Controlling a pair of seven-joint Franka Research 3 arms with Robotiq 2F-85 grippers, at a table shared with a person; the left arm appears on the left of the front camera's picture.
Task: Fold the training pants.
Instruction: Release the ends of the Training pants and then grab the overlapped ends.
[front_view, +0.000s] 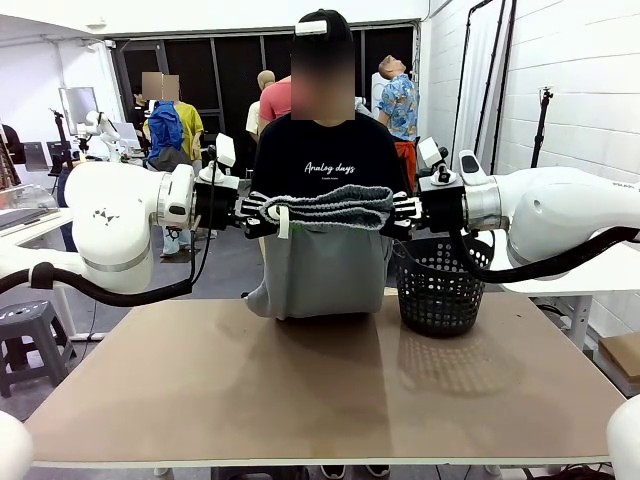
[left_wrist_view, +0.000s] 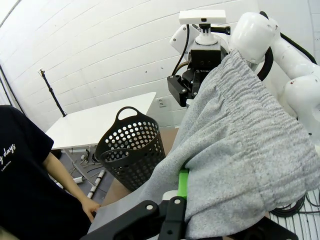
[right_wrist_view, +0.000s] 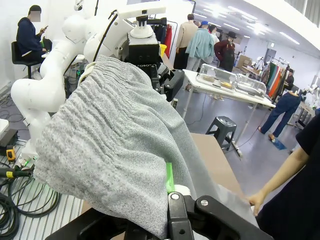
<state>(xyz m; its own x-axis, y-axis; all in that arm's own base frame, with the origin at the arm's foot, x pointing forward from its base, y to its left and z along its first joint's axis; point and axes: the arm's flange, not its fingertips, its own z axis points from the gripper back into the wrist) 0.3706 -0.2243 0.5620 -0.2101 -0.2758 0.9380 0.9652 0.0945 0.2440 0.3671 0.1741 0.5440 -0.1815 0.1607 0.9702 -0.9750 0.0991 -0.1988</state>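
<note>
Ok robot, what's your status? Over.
Left hand, right hand shut on light grey jersey training pants, waistband stretched between. Black mesh basket stands aside.

The training pants (front_view: 322, 262) are plain light grey; the basket (front_view: 440, 295) is black mesh; the table (front_view: 320, 395) is tan; the person's T-shirt (front_view: 300, 142) is black with white script

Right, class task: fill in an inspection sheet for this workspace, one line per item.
Surface: plain brown table.
Job's things: training pants hang by the waistband, lower part on the table; a person's hand rests at the fabric's edge.
Clutter: black basket on the table's far right.
Grippers: left gripper and right gripper, each shut on the waistband.
Cables: black cable hanging under each arm.
Surroundings: white wall, grey stool, people farther off.
</note>
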